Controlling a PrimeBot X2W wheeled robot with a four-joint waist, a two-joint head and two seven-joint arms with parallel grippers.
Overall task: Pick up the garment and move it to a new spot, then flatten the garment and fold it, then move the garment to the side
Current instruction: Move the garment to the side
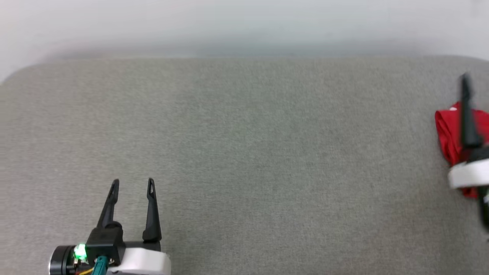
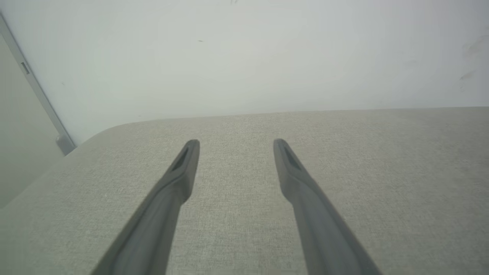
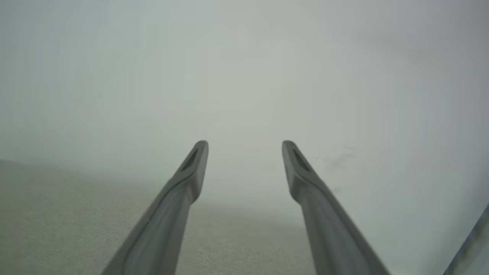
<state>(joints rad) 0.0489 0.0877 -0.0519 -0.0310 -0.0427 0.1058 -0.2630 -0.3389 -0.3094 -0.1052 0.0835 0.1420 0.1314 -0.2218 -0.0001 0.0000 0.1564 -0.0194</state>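
The surface (image 1: 244, 152) is grey woven cloth with rounded far corners, ending at a pale wall (image 1: 244, 23) along the top of the frame. The garment (image 1: 449, 130), a compact folded red bundle, lies at the right edge, cut off there, its long axis roughly top to bottom. The right claw (image 3: 244, 143) above it is released, fingers spread. A broad stretch of cloth separates it from the left claw (image 1: 132, 183) at lower left, also released.

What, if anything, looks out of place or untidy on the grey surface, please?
Nothing really: the red garment lies folded in a compact bundle at the head view's right edge, partly cut off. Nothing else stands out.
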